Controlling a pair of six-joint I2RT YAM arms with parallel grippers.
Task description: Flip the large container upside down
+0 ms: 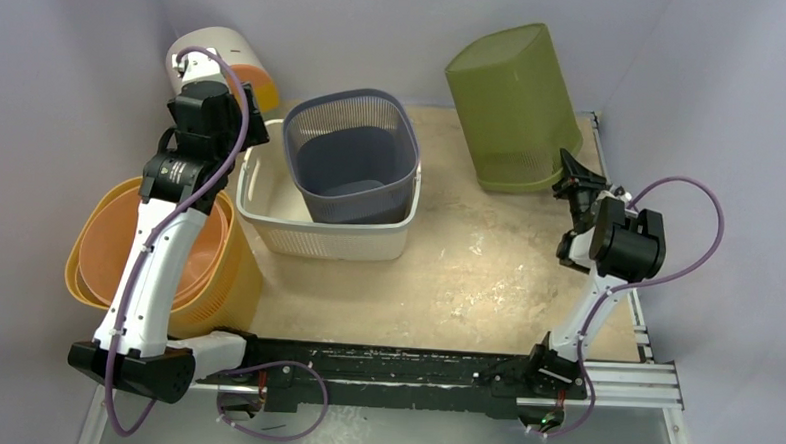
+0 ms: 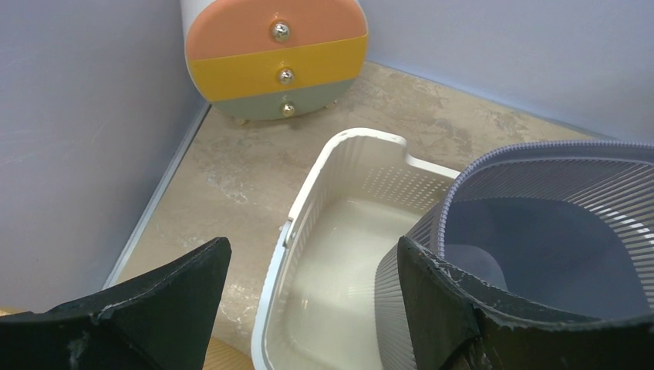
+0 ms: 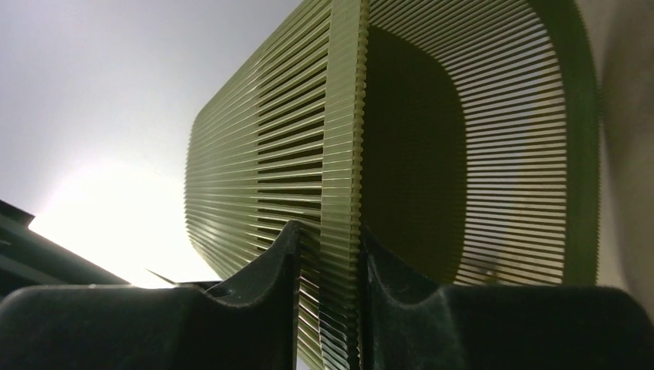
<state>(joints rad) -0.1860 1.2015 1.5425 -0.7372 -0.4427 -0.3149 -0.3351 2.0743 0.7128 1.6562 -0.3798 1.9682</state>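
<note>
The large olive-green slatted container point(image 1: 514, 102) is at the back right, tipped with its closed base up and back and its wide rim low toward the front. My right gripper point(image 1: 573, 178) is shut on that rim; in the right wrist view the ribbed rim point(image 3: 343, 116) runs upright between the two fingers of the gripper point(image 3: 328, 254), with the dark inside to its right. My left gripper point(image 2: 308, 308) is open and empty above the left end of the white basket point(image 2: 308, 208), at the back left in the top view point(image 1: 235, 125).
A grey slatted basket point(image 1: 352, 155) stands inside the white basket point(image 1: 328, 239) in the middle. A yellow-orange basket point(image 1: 207, 274) sits at the left under the left arm. A small drawer cabinet point(image 1: 226, 60) stands in the back left corner. Walls close in on three sides.
</note>
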